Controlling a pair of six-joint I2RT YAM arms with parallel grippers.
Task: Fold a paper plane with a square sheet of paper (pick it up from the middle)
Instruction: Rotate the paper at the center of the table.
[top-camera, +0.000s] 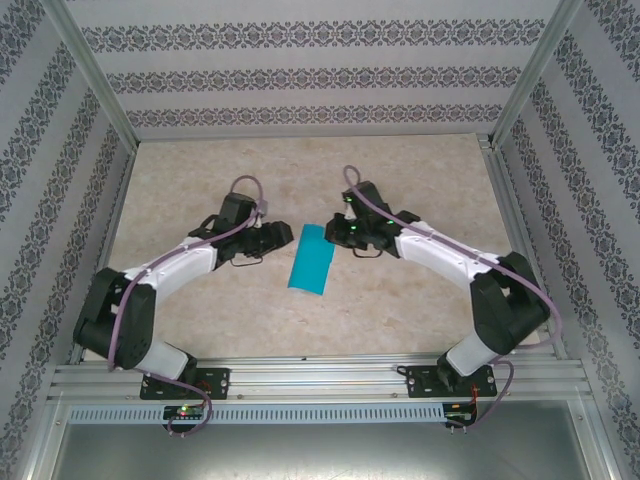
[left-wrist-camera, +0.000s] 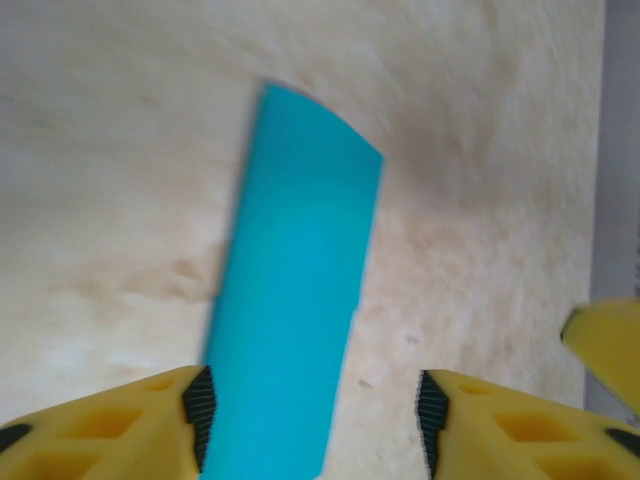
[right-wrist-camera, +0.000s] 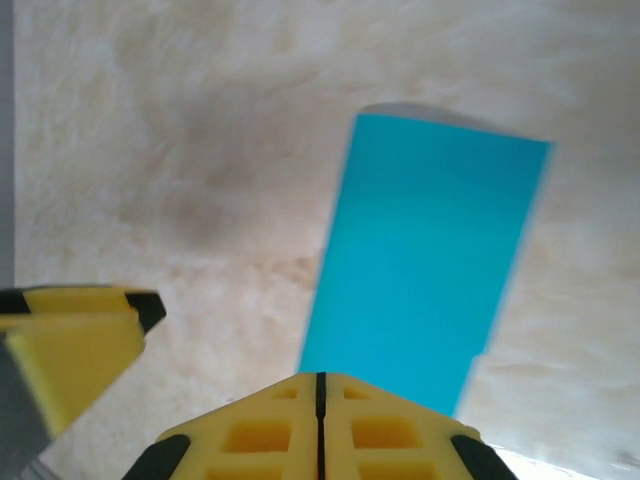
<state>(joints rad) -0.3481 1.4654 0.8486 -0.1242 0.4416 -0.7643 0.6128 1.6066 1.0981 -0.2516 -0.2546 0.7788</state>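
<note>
The teal-blue sheet of paper (top-camera: 310, 259) lies flat on the table as a long narrow rectangle, apparently folded in half. No paper plane is in view. My left gripper (top-camera: 285, 236) is at the strip's upper left. In the left wrist view its jaws (left-wrist-camera: 312, 410) stand apart, with the paper (left-wrist-camera: 295, 300) running under them close to the left pad (left-wrist-camera: 200, 405). My right gripper (top-camera: 336, 231) is at the strip's upper right. Its fingers (right-wrist-camera: 321, 385) are shut on nothing, just over the far end of the paper (right-wrist-camera: 420, 260).
The beige marbled tabletop (top-camera: 400, 180) is walled by patterned panels and an aluminium frame (top-camera: 320, 375) at the near edge. The two grippers face each other closely: the right one's yellow finger (left-wrist-camera: 605, 340) shows in the left wrist view, and the left one's finger (right-wrist-camera: 75, 340) in the right wrist view.
</note>
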